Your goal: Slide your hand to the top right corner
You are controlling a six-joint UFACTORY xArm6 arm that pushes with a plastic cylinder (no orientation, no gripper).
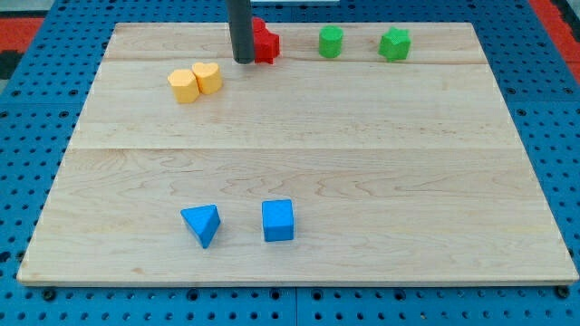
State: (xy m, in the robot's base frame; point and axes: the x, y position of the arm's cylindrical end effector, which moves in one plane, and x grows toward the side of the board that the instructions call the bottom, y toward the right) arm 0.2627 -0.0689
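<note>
My dark rod comes down from the view's top and my tip rests on the wooden board near its top edge, left of centre. It stands just left of a red block, partly hiding it; whether they touch I cannot tell. A green cylinder-like block and a green faceted block lie to the right along the top edge. Two yellow blocks sit side by side below left of my tip. The board's top right corner is far to the right.
A blue triangular block and a blue cube lie near the view's bottom, left of centre. The board rests on a blue perforated base that surrounds it on all sides.
</note>
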